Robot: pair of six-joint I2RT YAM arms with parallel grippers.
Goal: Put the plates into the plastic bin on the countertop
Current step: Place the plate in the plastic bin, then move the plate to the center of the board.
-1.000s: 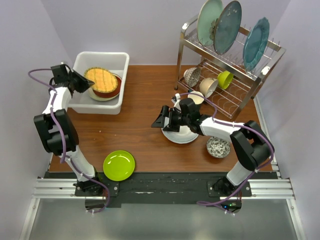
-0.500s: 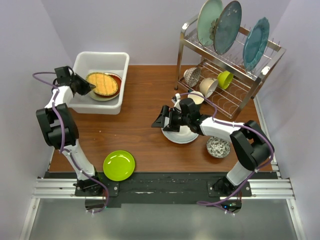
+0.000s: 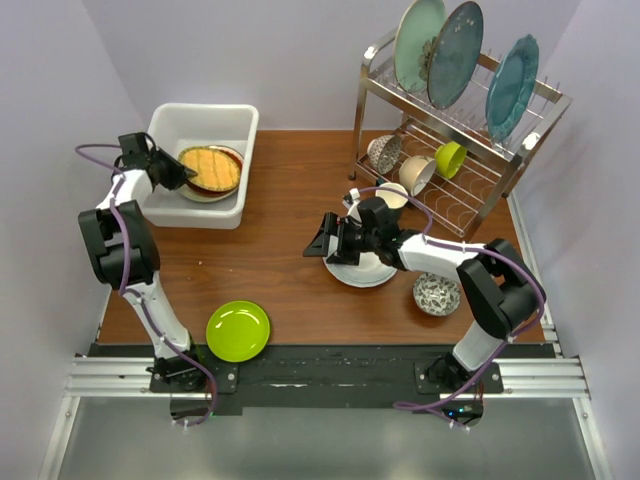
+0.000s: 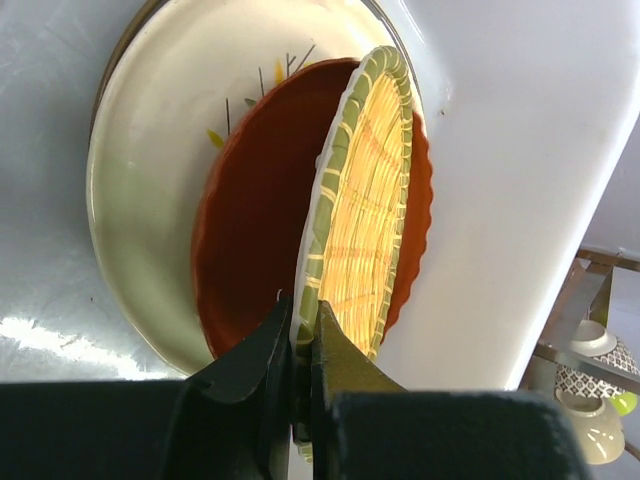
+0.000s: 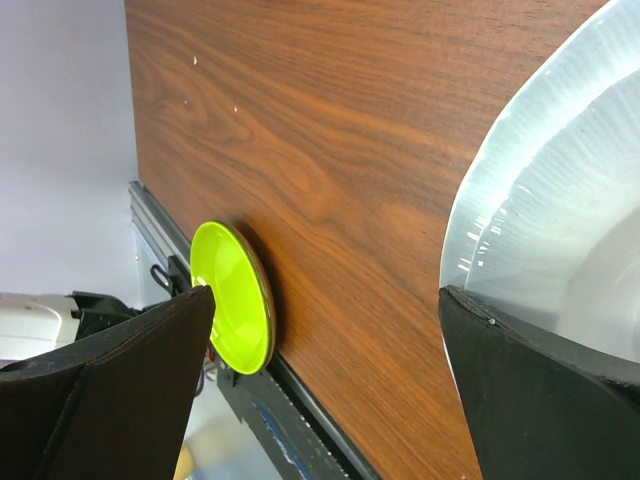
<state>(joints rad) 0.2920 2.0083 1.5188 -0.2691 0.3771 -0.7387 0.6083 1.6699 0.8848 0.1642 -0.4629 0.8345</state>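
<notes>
Overhead — wrist close-ups — shared plates (image 3: pixel 237 331)

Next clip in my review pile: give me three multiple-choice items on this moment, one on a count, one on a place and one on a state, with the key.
1. How many large plates stand on the wire rack's top shelf?
A three
B one
C five

2. Where is the lime green plate?
A on that rack
B on the countertop, near the left arm's base
C on the floor

3. The left hand is:
A wide open
B out of view
C shut on the yellow woven plate's rim

Key:
1 A, three glazed plates stand upright there.
2 B, it lies flat on the wood near the front edge.
3 C, the wrist view shows both fingers pinching the rim.
</notes>
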